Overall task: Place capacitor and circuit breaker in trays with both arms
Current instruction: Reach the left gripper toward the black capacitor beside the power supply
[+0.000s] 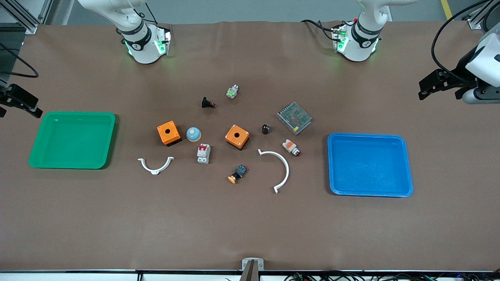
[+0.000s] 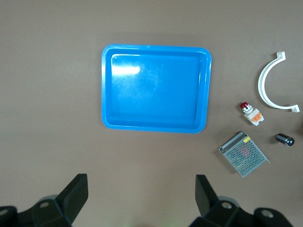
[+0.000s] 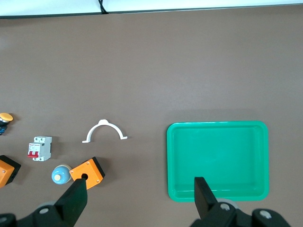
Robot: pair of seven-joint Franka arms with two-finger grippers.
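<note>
The capacitor [image 1: 265, 129], a tiny black cylinder, stands on the table between an orange box [image 1: 237, 136] and a metal mesh unit [image 1: 294, 118]. It also shows in the left wrist view [image 2: 284, 139]. The circuit breaker [image 1: 203, 153], white-grey with red levers, lies near the table's middle and shows in the right wrist view [image 3: 40, 148]. My left gripper [image 1: 425, 88] is open and empty, up over the left arm's end of the table; its wrist view [image 2: 141, 198] looks down on the blue tray [image 2: 155, 124]. My right gripper [image 1: 23, 103] is open and empty over the right arm's end, beside the green tray [image 3: 217, 126].
The green tray [image 1: 72, 166] and blue tray [image 1: 369, 193] are empty. Between them lie a second orange box [image 1: 168, 133], a blue dome button [image 1: 193, 134], two white curved brackets [image 1: 156, 165] [image 1: 279, 169], and several push-buttons [image 1: 291, 147] [image 1: 237, 174] [image 1: 208, 103] [image 1: 232, 91].
</note>
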